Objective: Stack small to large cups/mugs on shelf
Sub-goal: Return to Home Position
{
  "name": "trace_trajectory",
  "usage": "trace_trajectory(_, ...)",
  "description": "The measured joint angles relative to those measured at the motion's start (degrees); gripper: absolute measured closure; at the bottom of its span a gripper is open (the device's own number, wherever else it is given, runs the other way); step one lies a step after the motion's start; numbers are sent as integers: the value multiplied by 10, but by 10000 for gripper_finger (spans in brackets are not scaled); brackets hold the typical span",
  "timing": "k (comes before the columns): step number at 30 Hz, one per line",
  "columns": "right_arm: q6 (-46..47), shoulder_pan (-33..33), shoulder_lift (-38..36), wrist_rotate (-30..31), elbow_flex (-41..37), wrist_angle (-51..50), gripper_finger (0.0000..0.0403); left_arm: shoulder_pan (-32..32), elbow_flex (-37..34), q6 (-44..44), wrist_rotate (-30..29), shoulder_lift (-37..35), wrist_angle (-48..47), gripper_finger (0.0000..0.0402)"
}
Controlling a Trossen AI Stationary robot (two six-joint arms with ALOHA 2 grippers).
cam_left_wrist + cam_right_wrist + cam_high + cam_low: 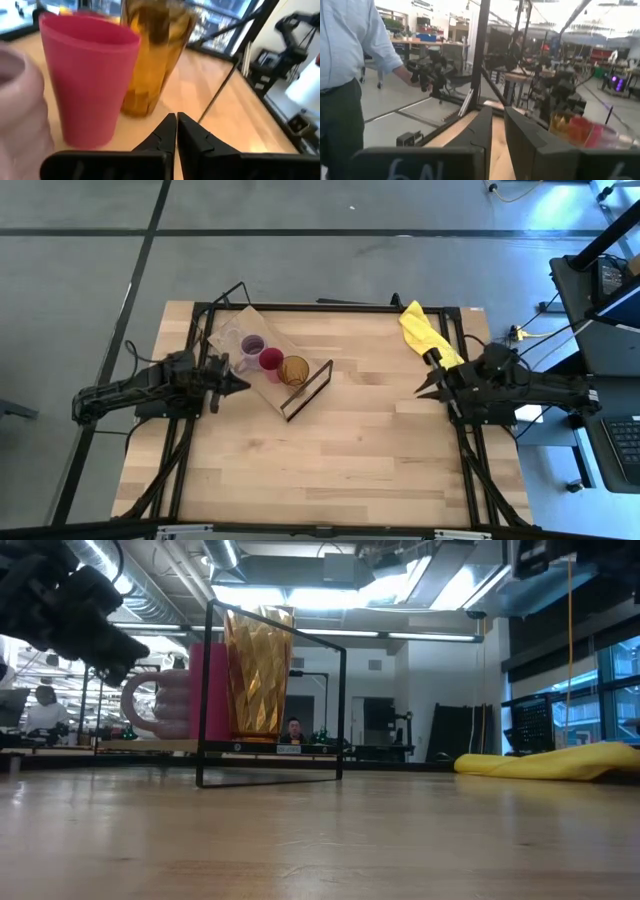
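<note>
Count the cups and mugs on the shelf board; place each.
4, lined along the light-brown shelf board: tall amber translucent tumbler nearest the black wire frame, then red cup, purple handled mug, and small clear glass, faint, at the far end. None seems hidden.

The cups (271,360) and upright wire frame (310,388) are crowding the shelf (265,330) at the table's (350,450) far left, hemming the left hand (240,383) just beside them. A yellow cloth (425,332) is occupying the far right. The middle and near side are lying open.
</note>
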Motion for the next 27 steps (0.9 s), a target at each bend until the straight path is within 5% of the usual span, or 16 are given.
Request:
trace_trajectory(17, 21, 0, 0, 1, -115, 60, 350, 0, 10, 61, 0, 0, -55, 394)
trace_trajectory(27, 18, 0, 0, 2, -177, 66, 350, 0, 10, -12, -1, 0, -55, 397)
